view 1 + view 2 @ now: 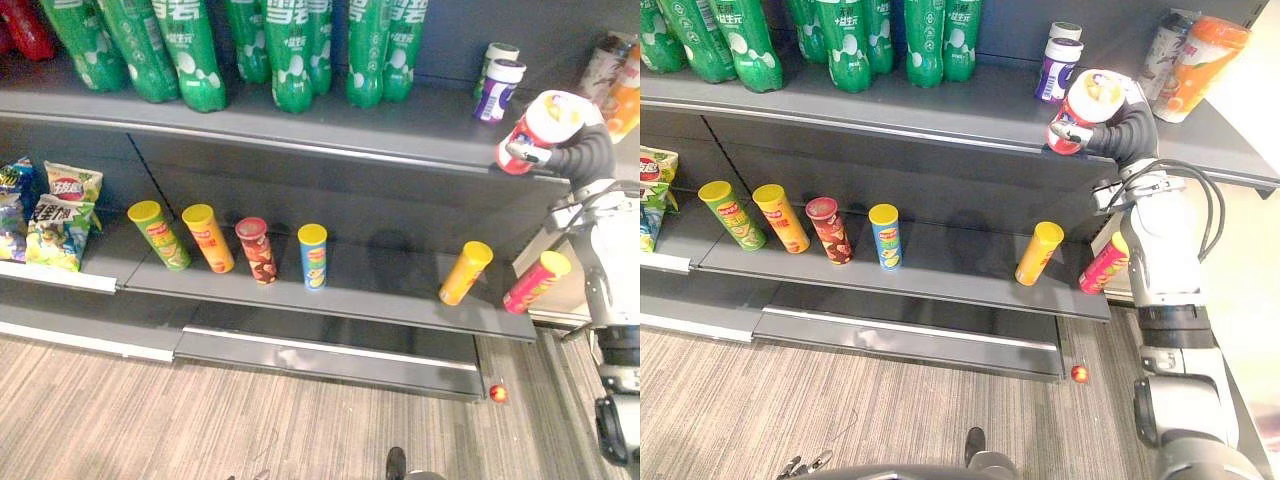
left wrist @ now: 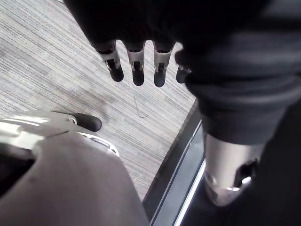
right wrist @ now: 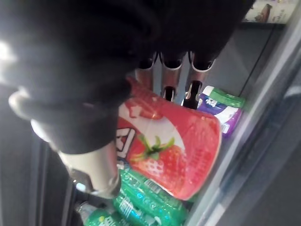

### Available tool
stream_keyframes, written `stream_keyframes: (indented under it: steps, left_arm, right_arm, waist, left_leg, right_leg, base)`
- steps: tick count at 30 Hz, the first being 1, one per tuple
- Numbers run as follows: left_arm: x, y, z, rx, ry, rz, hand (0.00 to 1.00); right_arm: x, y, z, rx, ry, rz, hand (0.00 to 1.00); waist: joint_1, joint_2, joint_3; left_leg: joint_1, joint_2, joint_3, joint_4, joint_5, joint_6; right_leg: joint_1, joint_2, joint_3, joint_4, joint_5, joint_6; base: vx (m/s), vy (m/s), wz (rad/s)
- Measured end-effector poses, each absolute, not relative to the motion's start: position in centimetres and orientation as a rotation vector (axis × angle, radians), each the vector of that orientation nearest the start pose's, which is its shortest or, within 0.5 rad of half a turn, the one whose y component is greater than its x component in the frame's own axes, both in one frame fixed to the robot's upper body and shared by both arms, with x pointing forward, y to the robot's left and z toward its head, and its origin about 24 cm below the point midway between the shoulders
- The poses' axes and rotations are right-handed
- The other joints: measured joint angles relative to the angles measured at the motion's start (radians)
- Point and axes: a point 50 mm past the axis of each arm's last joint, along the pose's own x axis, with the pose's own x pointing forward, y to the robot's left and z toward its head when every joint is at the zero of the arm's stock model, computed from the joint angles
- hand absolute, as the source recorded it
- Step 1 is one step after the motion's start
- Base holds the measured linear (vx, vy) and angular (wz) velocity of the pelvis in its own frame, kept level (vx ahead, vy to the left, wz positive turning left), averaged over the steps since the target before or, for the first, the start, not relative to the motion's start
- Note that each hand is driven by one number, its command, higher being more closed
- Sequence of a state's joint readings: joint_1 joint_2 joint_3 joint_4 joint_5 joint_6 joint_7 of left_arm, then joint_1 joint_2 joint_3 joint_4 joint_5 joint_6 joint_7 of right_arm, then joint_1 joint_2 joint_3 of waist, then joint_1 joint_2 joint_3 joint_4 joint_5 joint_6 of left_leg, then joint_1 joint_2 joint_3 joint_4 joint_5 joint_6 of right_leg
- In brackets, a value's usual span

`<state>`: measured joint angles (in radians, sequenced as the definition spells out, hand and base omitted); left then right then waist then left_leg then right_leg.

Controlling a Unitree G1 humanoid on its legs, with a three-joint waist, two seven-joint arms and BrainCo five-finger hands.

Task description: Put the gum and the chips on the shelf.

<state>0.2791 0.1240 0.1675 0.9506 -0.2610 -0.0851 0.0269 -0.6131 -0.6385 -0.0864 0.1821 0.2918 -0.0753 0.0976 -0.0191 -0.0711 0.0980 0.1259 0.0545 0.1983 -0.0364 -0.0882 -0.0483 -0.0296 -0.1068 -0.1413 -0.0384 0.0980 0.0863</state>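
My right hand [image 1: 1112,134] is shut on a red and white gum canister [image 1: 541,122] with a strawberry picture [image 3: 175,151]. It holds the canister tilted at the front edge of the upper shelf [image 1: 300,126], toward its right end. Two more gum tubs [image 1: 497,83], purple and green, stand further back on that shelf. Several chip cans stand leaning on the lower shelf [image 1: 390,300], among them a blue one [image 1: 313,256], a yellow one [image 1: 465,272] and a pink one [image 1: 536,282]. My left hand [image 2: 136,62] hangs over the carpet with its fingers straight and nothing in them.
Green bottles [image 1: 290,50] fill the back of the upper shelf. An orange bottle [image 1: 1200,60] and a pale one stand at its right end. Chip bags [image 1: 60,215] lie at the lower shelf's left end. A small red ball [image 1: 497,392] lies on the carpet.
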Motion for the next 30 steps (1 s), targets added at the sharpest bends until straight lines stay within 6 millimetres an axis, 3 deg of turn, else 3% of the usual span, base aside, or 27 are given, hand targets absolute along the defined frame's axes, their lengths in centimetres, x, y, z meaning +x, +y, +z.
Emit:
stream_keyframes:
  steps: [9,26,27,30]
  left_arm:
    - [4.0,22.9,-15.6,-0.156,1.074,0.453,0.0]
    - [4.4,22.5,-15.5,-0.147,1.059,0.424,0.0]
    - [4.5,22.5,-15.5,-0.147,1.058,0.423,0.0]
    - [4.6,22.5,-15.4,-0.143,1.056,0.417,0.0]
  right_arm:
    - [35.4,-27.3,23.0,-0.202,-0.39,-0.108,1.0]
    - [37.0,-28.8,26.3,-0.245,-0.354,-0.163,1.0]
    - [37.0,-28.8,26.4,-0.251,-0.357,-0.164,0.0]
    - [37.0,-28.7,27.0,-0.261,-0.374,-0.149,0.0]
  waist:
    - [0.016,0.001,0.001]
    - [0.027,0.012,0.054]
    - [0.027,0.011,0.057]
    - [0.026,0.006,0.076]
  left_leg:
    - [0.0,-0.014,-0.045,-0.014,0.018,0.004]
    - [0.004,-0.019,-0.052,-0.03,0.031,0.007]
    - [0.004,-0.019,-0.052,-0.03,0.031,0.007]
    - [0.004,-0.02,-0.051,-0.029,0.031,0.007]
  right_leg:
    - [0.021,-0.018,-0.046,-0.012,0.002,0.004]
    - [0.02,-0.023,-0.058,-0.015,0.003,0.006]
    - [0.02,-0.023,-0.058,-0.015,0.003,0.006]
    - [0.021,-0.024,-0.058,-0.015,0.003,0.006]
  base:
    - [-0.02,-0.005,0.14]
    - [0.0,0.0,0.01]
    - [0.0,0.0,0.0]
    - [0.0,0.0,0.0]
